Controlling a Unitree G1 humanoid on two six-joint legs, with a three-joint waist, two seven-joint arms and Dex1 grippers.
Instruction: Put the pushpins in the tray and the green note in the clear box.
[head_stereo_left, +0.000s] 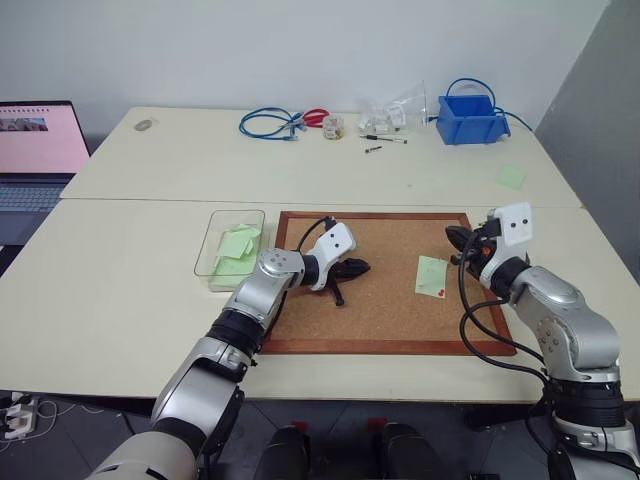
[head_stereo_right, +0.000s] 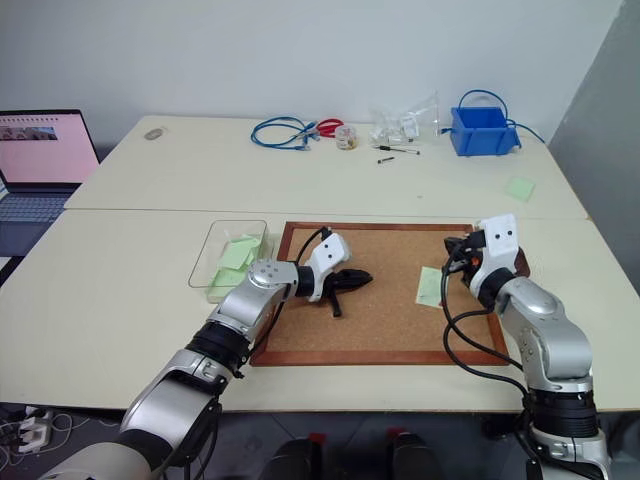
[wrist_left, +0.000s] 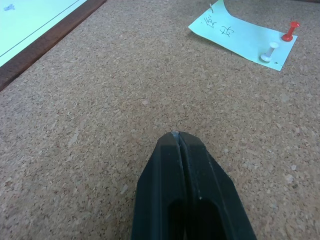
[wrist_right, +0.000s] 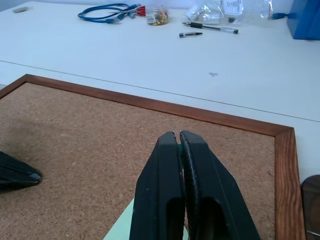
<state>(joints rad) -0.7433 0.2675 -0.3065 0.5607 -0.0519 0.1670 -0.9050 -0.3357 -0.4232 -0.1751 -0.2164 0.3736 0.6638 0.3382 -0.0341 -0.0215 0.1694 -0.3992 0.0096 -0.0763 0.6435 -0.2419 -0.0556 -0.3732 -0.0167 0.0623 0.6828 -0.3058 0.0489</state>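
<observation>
Two grippers are over the cork board (head_stereo_left: 390, 310) in the head views, a grainy brown slab in a wood frame on the cream table (head_stereo_left: 130, 290). The left gripper (head_stereo_left: 362, 267) is near the board's middle. The right gripper (head_stereo_left: 455, 238) is at the board's right edge. The note (head_stereo_left: 431, 275), thin pale green paper, lies flat toward the right edge with a red pin (head_stereo_left: 441, 291) at its near corner. The box (head_stereo_left: 212, 245), clear plastic with rounded corners, sits just left of the board's left frame and holds green slips. Along the table's far edge I see a blue bin (head_stereo_left: 472, 118) and a blue cable (head_stereo_left: 268, 123), and at its left edge a laptop (head_stereo_left: 35, 150).

On the left wrist view, the left jaws are pressed together on nothing, just above bare cork. Ahead, the note's far corner curls up, and a white pin (wrist_left: 270, 51) stands beside the red one.

On the right wrist view, the right jaws are closed. A green sliver shows between them, but I can't tell what it is. A dark rounded shape, likely the tray (wrist_right: 311, 197), is cut off just past the right frame.
</observation>
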